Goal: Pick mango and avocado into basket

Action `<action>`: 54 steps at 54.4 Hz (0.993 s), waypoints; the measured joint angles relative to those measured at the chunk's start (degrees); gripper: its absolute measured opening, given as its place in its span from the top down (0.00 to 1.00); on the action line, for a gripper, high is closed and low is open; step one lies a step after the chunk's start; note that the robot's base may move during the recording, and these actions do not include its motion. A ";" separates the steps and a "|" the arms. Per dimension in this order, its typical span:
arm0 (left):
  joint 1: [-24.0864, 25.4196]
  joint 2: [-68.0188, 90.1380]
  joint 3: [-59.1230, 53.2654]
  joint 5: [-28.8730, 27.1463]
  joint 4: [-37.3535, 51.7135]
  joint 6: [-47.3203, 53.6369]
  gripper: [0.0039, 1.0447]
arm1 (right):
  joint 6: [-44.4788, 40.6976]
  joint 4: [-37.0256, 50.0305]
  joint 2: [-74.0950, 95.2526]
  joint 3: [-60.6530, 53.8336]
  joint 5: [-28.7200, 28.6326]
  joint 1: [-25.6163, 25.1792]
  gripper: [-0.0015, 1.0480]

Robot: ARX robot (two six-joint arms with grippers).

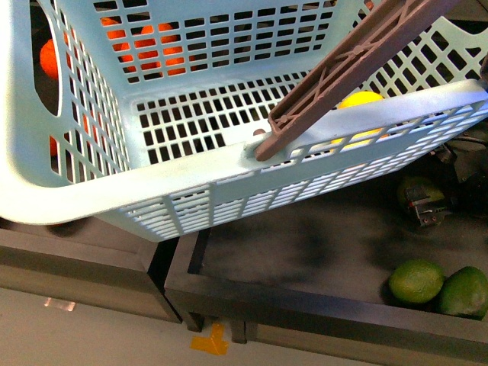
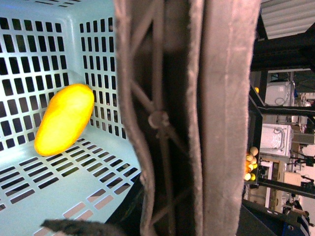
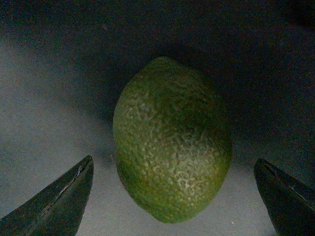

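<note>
The basket (image 1: pixel 91 191) fills most of the front view. It is tilted, with its near rim over the dark trays of the surface (image 1: pixel 305 252). Its brown handle (image 1: pixel 343 69) slants up from the pivot on the near rim. In the left wrist view this handle stands so close that it covers the middle of the picture, so I cannot tell whether the left end effector is clenched or released.

The mango (image 2: pixel 64 118) is inside the basket. It lies lengthwise on the slotted floor, close against a lattice wall.

The avocado (image 3: pixel 172 142) lies on the dark grey tray. Its long axis runs crosswise to the line between the fingertips, and its narrower end points away from the wrist. The right end effector (image 3: pixel 173 159) is released, with one fingertip on each side of the fruit and neither touching it.

Two more avocados sit touching in the tray's near right corner. Oranges (image 1: pixel 145 46) show through the basket's far lattice. Below the trays is pale floor with a scrap of yellow tape (image 1: pixel 210 343). Beyond the handle, racks and white machines (image 2: pixel 278 137) stand.
</note>
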 joint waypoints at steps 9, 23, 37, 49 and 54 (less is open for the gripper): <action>0.02 0.00 0.02 -0.13 0.00 0.02 0.85 | 1.51 -0.70 3.28 3.34 0.02 0.02 0.08; 0.02 0.00 0.00 -0.22 0.00 0.02 0.85 | 3.30 -1.38 6.32 6.19 0.02 0.17 0.08; 0.02 0.00 0.00 -0.11 0.00 0.02 0.85 | 4.76 -1.36 6.75 6.49 0.04 0.17 0.35; 0.02 0.00 0.00 -0.15 0.00 0.04 0.85 | 6.12 -0.39 6.71 5.92 -0.11 -0.04 0.41; 0.02 0.00 0.02 -0.15 0.00 0.02 0.85 | 7.19 0.52 6.29 4.87 -0.61 -0.42 0.41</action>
